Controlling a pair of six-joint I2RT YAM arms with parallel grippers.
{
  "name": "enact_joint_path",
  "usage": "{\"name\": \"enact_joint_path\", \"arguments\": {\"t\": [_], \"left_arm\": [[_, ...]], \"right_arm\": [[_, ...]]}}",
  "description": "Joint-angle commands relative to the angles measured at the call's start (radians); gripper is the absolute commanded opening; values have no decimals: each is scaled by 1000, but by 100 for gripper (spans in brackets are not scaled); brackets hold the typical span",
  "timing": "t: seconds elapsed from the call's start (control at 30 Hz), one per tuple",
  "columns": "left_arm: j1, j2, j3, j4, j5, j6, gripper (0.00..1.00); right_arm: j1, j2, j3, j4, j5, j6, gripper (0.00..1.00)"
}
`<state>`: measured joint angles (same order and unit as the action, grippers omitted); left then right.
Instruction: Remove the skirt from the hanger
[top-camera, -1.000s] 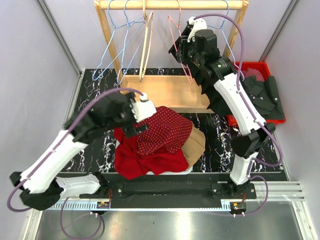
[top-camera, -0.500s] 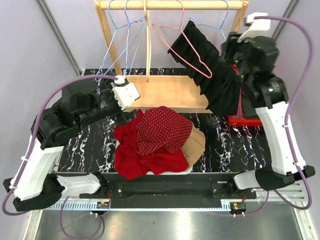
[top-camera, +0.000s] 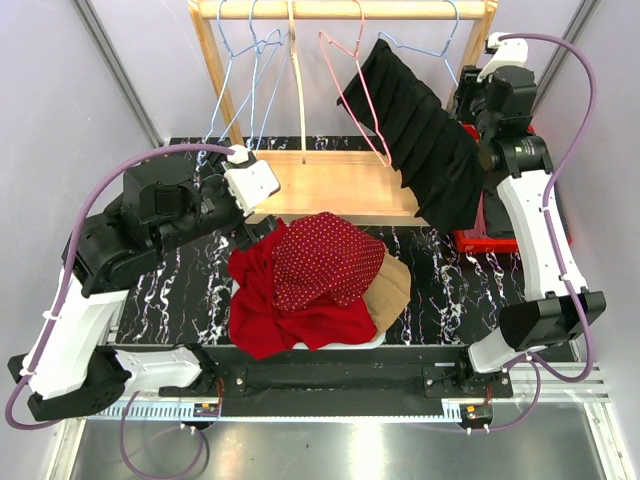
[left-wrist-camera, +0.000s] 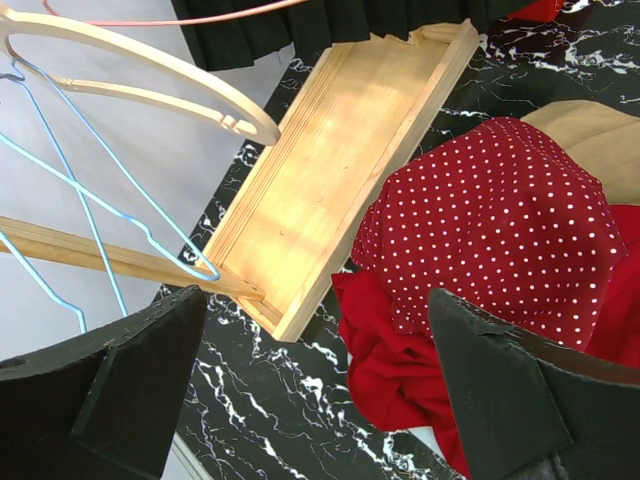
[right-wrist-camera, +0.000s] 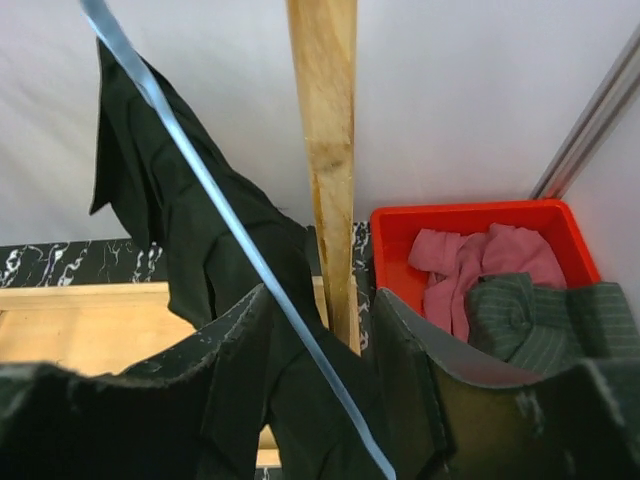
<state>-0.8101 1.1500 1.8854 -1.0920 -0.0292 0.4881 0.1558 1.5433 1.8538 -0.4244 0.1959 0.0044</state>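
The black pleated skirt hangs on a blue wire hanger at the right end of the wooden rack. My right gripper is at the skirt's right edge, beside the rack's right post. In the right wrist view the fingers stand apart, open. The blue hanger wire and folds of the skirt pass through the gap, not visibly pinched. My left gripper hangs wide open over the black marble table, between the rack's base and the red clothes, holding nothing.
A heap of red, dotted and tan clothes lies at the table's middle. The wooden rack base sits behind it. A pink, a wooden and blue hangers hang bare. A red bin of clothes stands at the right.
The right arm swung from the pink hanger to the rack's right end, and its jaws widened a little. The left arm rose. The skirt now hangs spread out.
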Motion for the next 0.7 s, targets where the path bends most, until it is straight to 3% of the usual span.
{"name": "enact_joint_path", "arguments": {"t": [0.0,0.2,0.33,0.67], "left_arm": [[2,-16,44,49,14,-14,99],[11,-19,35,55,15,-22,99],[12,-21,32,58,17,-25,99],[19,-27,15,63,12,-23,99]], "right_arm": [[-32,-32,-66,162,-128,23,53],[-45,-29,-91,182,-251,92,50],[-45,-14,-103,191,-363,167,37],[-45,47,-73,220,-447,244,26]]}}
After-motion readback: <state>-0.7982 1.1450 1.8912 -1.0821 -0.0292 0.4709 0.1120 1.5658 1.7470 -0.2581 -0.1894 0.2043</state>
